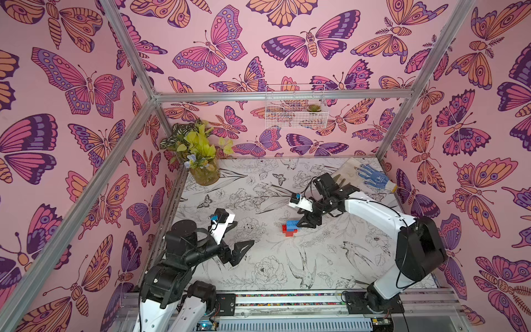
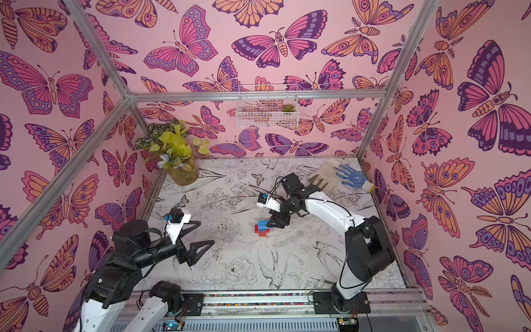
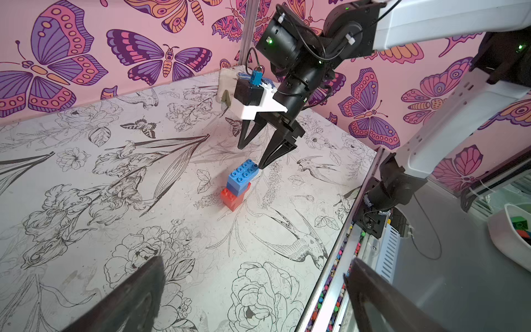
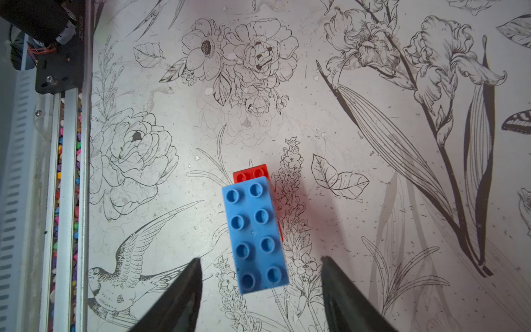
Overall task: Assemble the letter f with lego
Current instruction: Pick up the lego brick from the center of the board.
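Note:
The lego stands as one small stack (image 1: 290, 227) (image 2: 263, 227) at mid-table. A long blue brick (image 4: 255, 232) (image 3: 242, 171) is on top, a short blue brick (image 3: 235, 186) sits under it, and red bricks (image 3: 231, 198) (image 4: 251, 172) are at the bottom. One red end sticks out with bare studs. My right gripper (image 1: 304, 222) (image 4: 260, 260) (image 3: 252, 156) is open over the stack's right end. Its jaws stand either side of the long blue brick with a gap on both sides. My left gripper (image 1: 244, 232) (image 2: 206, 232) (image 3: 257, 260) is wide open and holds nothing, well left of the stack.
A glass vase with a leafy plant (image 1: 201, 161) stands at the back left corner. Gloves (image 1: 370, 175) lie at the back right. A wire basket (image 1: 296, 109) hangs on the back wall. A metal rail (image 1: 287, 299) runs along the front edge. A white bowl (image 3: 511, 232) sits beyond it.

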